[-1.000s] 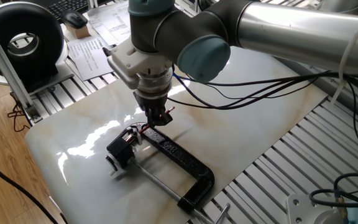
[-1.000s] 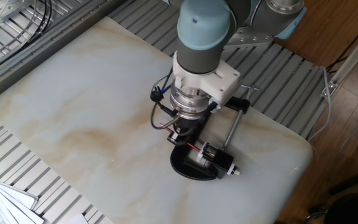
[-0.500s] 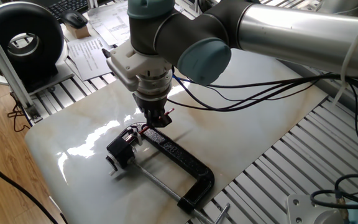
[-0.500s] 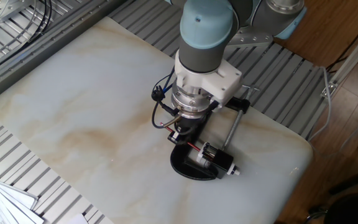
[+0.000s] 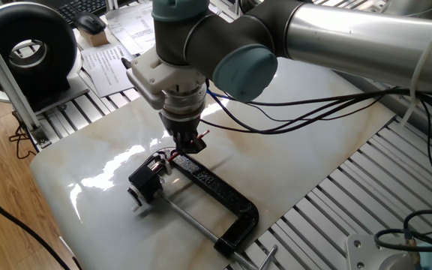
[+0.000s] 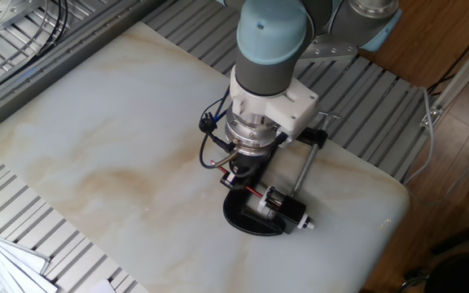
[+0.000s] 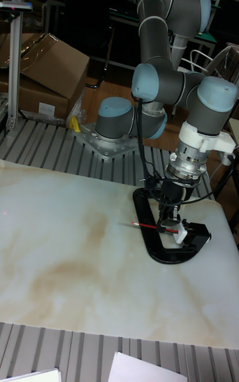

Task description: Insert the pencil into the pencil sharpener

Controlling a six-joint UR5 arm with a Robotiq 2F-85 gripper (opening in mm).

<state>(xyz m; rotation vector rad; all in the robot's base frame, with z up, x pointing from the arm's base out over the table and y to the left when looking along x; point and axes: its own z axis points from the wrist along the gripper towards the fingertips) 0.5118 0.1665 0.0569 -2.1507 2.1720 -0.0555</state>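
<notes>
My gripper [image 7: 167, 221] points down, shut on the thin dark-red pencil [image 7: 146, 226], which lies nearly level just above the table. The pencil's free end sticks out to the left in the tall fixed view; its other end reaches the whitish base of the small black pencil sharpener [image 7: 193, 233]. One fixed view shows the gripper [image 5: 188, 144] just up and right of the sharpener [image 5: 146, 179]. In the other fixed view a short red stretch of pencil [image 6: 254, 193] runs from the gripper [image 6: 238, 173] to the sharpener [image 6: 284, 207]. How deep the tip sits is hidden.
A large black C-shaped clamp [image 5: 217, 190] with a silver screw rod [image 5: 190, 219] holds the sharpener near the marble table's corner [image 5: 51, 180]. Black cables [image 5: 306, 112] trail from the wrist. A round black device [image 5: 28, 45] and papers [image 5: 107, 64] lie beyond the table's edge.
The wrist has shifted very slightly sideways with the pencil still gripped. The sharpener and clamp have not moved.
</notes>
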